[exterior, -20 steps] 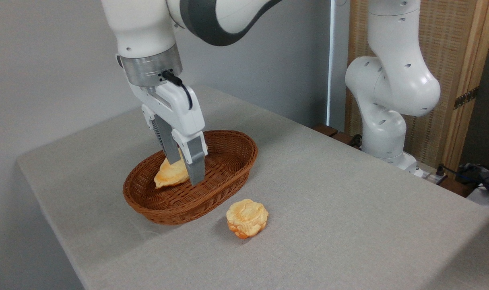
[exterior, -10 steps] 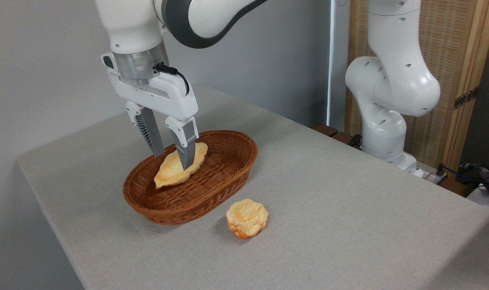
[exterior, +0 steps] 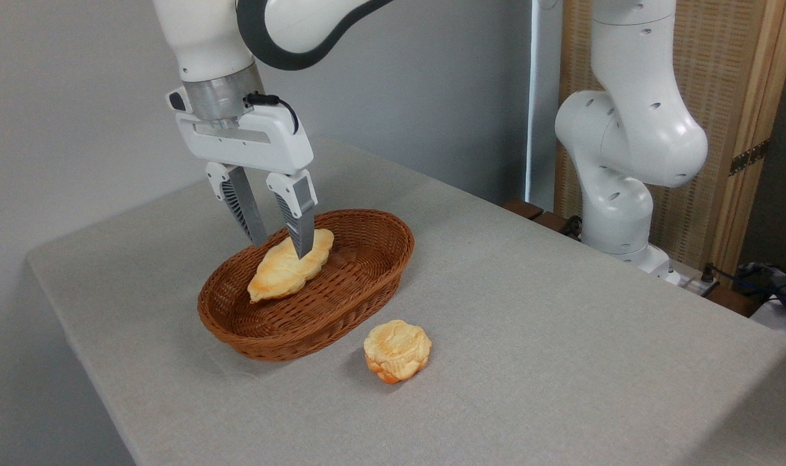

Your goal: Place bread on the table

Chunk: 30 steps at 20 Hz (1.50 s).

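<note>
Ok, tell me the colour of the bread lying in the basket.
Golden-orange with paler yellow patches; the fixed camera shows the bread clearly in the brown basket.

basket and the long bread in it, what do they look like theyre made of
The basket looks like woven wicker, brown with a slight sheen; ribbed strands show along its wall. The bread looks like baked pastry, golden-orange with browned patches, though its smooth moulded lobes could be a foam or plastic replica.

The white arm reaches in from the upper left, wrist vertical, gripper point(exterior: 281, 244) pointing straight down over the basket point(exterior: 373, 275). Its two grey fingers point(exterior: 300, 223) stand spread apart, a clear gap between them, tips level with the basket's far rim. The arm's base stands right of the basket.
</note>
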Each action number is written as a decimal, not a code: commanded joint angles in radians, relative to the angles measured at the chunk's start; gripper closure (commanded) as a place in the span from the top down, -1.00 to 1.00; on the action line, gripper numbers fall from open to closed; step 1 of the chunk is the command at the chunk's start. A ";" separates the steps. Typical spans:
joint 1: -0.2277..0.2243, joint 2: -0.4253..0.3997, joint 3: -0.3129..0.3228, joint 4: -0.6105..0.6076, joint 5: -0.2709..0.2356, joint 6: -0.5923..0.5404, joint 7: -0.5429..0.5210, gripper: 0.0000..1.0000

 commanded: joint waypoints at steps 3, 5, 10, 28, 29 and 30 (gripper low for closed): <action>-0.010 0.016 -0.034 -0.015 0.055 0.019 -0.078 1.00; -0.013 0.021 -0.035 -0.015 0.070 0.024 -0.096 1.00; -0.037 0.048 -0.038 -0.015 0.106 0.051 -0.148 1.00; -0.072 0.101 -0.038 -0.024 0.121 0.142 -0.168 1.00; -0.073 0.111 -0.037 -0.025 0.121 0.153 -0.168 1.00; -0.073 0.117 -0.038 -0.025 0.123 0.154 -0.168 1.00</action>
